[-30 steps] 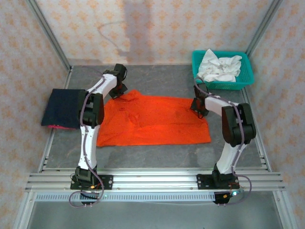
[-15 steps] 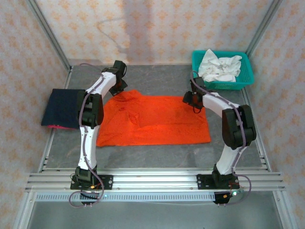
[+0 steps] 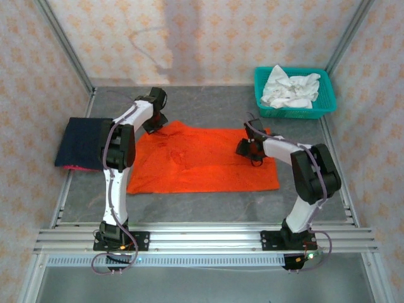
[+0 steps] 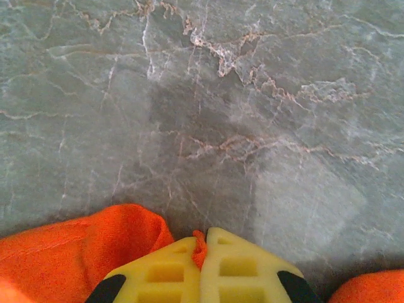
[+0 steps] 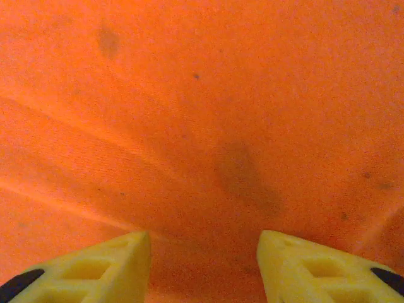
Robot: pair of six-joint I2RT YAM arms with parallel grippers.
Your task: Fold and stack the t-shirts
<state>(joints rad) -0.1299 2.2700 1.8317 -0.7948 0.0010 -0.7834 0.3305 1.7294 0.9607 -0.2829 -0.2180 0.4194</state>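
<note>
T-shirts lie on the grey counter point(image 3: 208, 104). At the left of the overhead frame, one navy t-shirt point(image 3: 81, 142) sits folded into a square. Just right of it, the left gripper point(image 3: 153, 123) has its jaws clenched on the upper-left corner of the one orange t-shirt point(image 3: 202, 161), which is spread flat across the middle. Its wrist view shows a tuft of orange pinched between them. Over the shirt's upper-right part, the right gripper point(image 3: 249, 150) hangs with jaws released, holding nothing. At upper right stands one teal basket point(image 3: 297, 113) holding crumpled white cloth point(image 3: 290, 88).
</note>
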